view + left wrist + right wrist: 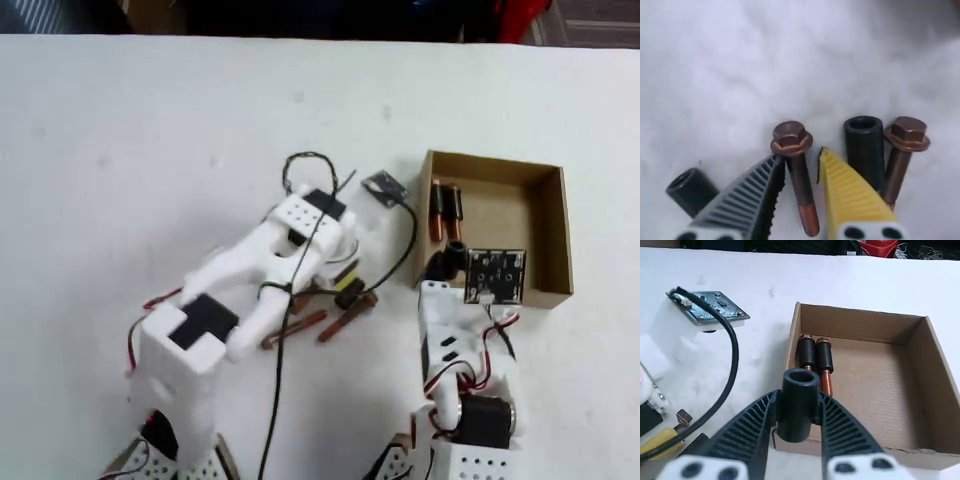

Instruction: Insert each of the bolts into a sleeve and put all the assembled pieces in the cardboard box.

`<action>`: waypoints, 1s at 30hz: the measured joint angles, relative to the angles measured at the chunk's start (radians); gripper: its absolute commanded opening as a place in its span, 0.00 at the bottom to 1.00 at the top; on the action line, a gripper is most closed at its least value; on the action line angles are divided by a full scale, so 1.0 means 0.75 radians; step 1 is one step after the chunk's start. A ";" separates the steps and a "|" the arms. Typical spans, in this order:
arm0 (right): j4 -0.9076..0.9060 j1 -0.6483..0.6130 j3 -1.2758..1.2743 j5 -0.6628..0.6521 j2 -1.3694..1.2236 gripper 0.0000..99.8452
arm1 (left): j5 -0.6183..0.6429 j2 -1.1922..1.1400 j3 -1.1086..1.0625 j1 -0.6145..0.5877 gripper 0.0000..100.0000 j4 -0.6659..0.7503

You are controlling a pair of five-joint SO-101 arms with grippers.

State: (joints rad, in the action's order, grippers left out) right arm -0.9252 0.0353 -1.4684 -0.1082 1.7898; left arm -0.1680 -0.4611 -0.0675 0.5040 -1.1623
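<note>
My left gripper stands open low over the table, its grey and yellow fingers on either side of a copper bolt. Beside the yellow finger lie a black sleeve and a second bolt. Another black sleeve lies beyond the grey finger. My right gripper is shut on an upright black sleeve just outside the near wall of the cardboard box. Two assembled pieces lie inside the box against one wall. From above, loose bolts lie between the arms.
The left arm's black cable and its small circuit board are close to the box's outer side. The box stands at the right of the white table, with bare floor inside next to the two pieces.
</note>
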 measured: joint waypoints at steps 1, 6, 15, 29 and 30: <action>0.000 0.000 0.000 0.000 0.000 0.02 | 0.000 -0.010 0.002 0.000 0.14 0.012; 0.000 0.000 0.000 0.000 0.000 0.02 | 0.000 -0.014 0.002 0.000 0.14 0.051; 0.000 0.000 0.000 0.000 0.000 0.02 | 0.002 -0.025 0.002 0.016 0.03 0.076; 0.000 -0.041 -0.018 0.000 0.000 0.02 | 0.000 -0.031 0.065 0.010 0.02 -0.047; 0.008 -0.065 -0.037 0.000 0.000 0.02 | 0.000 -0.033 0.088 0.006 0.02 -0.088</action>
State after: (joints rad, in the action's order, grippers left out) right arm -0.9191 -0.0138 -1.4960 -0.1082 1.7898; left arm -0.1680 -0.4856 -0.0015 0.5086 -1.2283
